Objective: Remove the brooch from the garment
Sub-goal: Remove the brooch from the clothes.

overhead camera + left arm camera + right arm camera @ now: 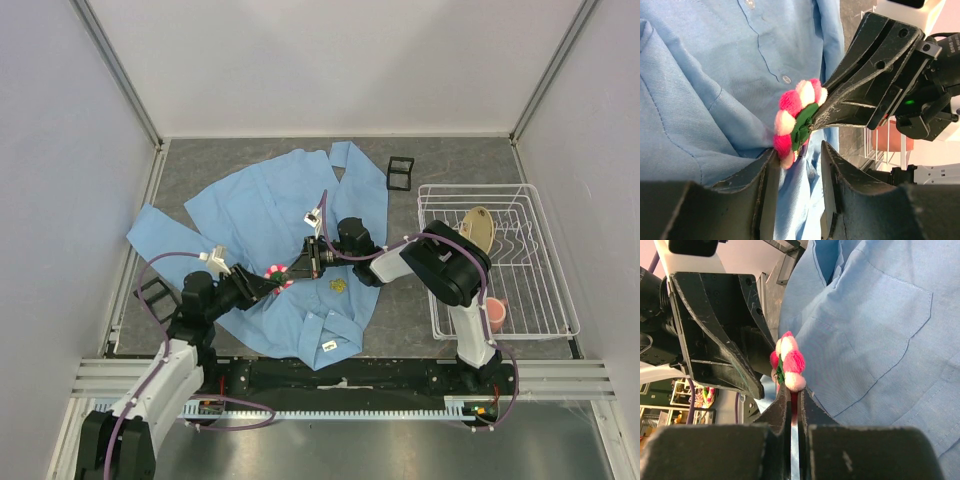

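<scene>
**Right pincer (792,390) pinches the brooch (789,362)**

We see our right pincer closed tight on the brooch's green back. Our left pincer (800,152) stands partly open, its jaws either side of the brooch's lower edge, gripping nothing. The brooch is held above the garment (270,210), which lies spread on the tabletop (450,160).

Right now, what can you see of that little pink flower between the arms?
The brooch is a small round flower of fluffy-looking balls, bright pink alternating with pale pink, around a green piece. It is held above the light blue shirt. The right tool is shut on it at the green part. The left tool is open, straddling its lower edge. Whether it is pinned to the cloth cannot be seen.
</scene>
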`<state>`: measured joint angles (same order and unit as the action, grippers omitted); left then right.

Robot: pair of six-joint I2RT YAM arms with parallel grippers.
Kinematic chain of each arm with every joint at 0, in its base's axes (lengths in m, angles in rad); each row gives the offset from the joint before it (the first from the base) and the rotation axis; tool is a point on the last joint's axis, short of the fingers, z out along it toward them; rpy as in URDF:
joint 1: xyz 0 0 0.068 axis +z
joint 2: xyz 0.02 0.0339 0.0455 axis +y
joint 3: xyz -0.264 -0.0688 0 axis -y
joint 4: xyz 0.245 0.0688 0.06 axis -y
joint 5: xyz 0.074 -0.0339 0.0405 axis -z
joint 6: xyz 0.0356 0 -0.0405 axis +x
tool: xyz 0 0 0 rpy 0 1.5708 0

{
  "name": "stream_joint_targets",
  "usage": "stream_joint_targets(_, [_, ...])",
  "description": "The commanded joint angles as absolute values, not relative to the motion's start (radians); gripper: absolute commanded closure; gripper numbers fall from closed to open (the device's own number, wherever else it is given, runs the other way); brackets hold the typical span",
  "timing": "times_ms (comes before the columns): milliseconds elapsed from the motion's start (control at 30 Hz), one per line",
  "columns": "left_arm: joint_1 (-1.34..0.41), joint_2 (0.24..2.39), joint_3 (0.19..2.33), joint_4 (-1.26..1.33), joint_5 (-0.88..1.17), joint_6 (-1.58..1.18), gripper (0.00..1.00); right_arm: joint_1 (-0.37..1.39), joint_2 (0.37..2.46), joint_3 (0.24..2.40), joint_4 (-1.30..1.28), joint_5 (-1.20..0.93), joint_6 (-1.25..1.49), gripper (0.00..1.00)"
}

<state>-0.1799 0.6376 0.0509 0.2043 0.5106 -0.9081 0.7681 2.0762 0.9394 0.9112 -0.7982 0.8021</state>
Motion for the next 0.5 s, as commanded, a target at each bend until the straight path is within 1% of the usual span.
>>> stream_joint_targets(0, [-0.183, 0.683, 0.018, 0.279, 0.535, -0.893, 0.57, 0.778, 2.075, 0.951, 0.963, -0.787, 0.805, 1.00])
stream_joint_targets(100, [-0.184, 0.722, 0.021, 0.313, 0.535, -0.896, 0.60, 0.779, 2.072, 0.950, 0.965, -0.785, 0.807, 1.00])
stream_joint_targets(200, [-0.187, 0.759, 0.026, 0.347, 0.541, -0.899, 0.61, 0.779, 2.069, 0.951, 0.960, -0.787, 0.804, 1.00])
stream_joint_targets(400, [-0.189, 0.764, 0.022, 0.357, 0.537, -0.897, 0.61, 0.781, 2.069, 0.950, 0.954, -0.785, 0.799, 1.00])
stream_joint_targets(467, [-0.189, 0.764, 0.020, 0.354, 0.532, -0.899, 0.63, 0.781, 2.069, 0.950, 0.954, -0.784, 0.801, 1.00])
